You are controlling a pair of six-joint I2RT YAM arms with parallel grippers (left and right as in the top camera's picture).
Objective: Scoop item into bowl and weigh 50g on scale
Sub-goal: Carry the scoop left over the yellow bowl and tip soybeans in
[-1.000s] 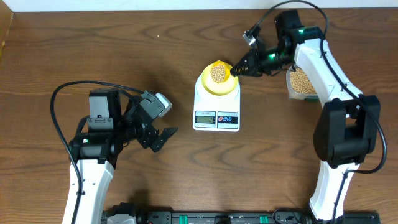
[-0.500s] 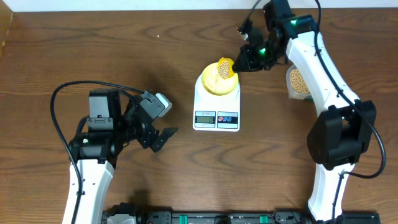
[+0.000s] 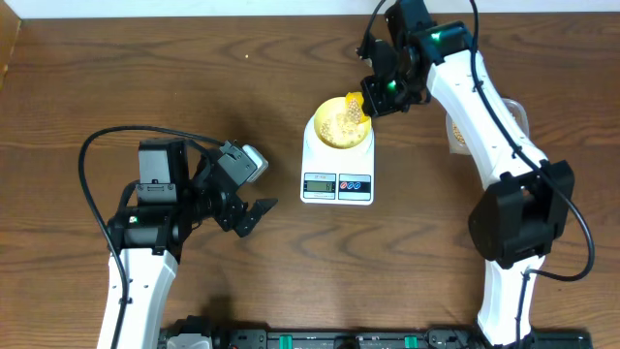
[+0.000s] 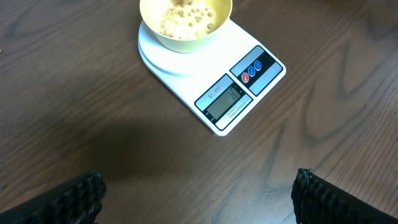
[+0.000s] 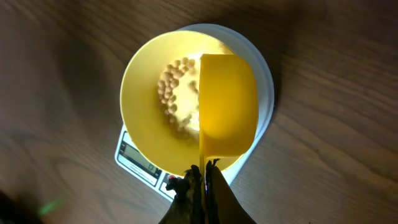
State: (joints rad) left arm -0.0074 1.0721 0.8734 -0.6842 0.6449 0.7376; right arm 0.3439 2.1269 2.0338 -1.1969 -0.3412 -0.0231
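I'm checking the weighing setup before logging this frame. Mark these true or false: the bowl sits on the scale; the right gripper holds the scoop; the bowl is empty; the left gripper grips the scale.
1. The pale yellow bowl sits on the white scale. True.
2. The right gripper has its fingers shut on the yellow scoop, held over the bowl. True.
3. The bowl is empty. False: soybeans lie in it.
4. The left gripper grips the scale. False: its fingers are open and hold nothing, apart from the scale, over the table.
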